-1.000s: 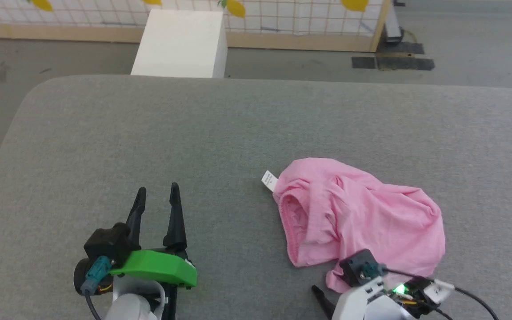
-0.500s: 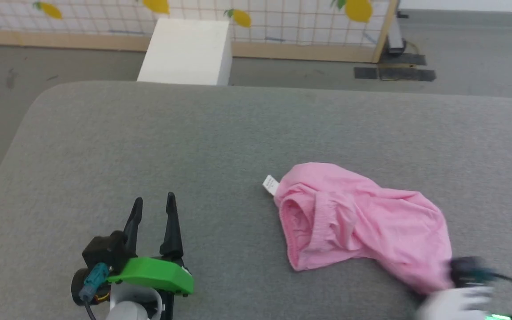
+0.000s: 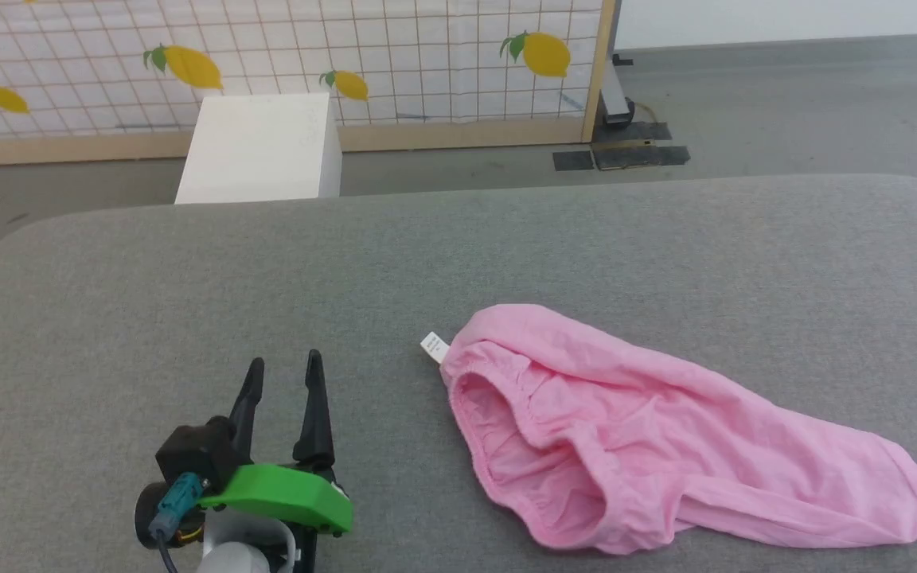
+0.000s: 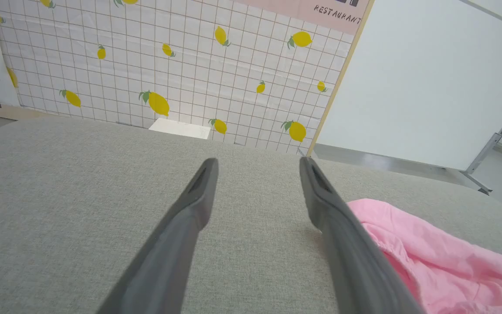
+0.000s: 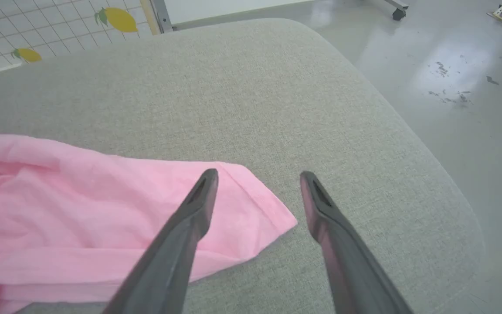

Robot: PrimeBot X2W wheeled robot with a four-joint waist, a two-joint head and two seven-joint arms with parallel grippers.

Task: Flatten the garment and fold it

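Pink shorts lie on grey cushion, long axis running from waistband at left to leg hem at right. Right gripper wide open, empty, over hem corner: nearer. Left gripper wide open, empty, well apart
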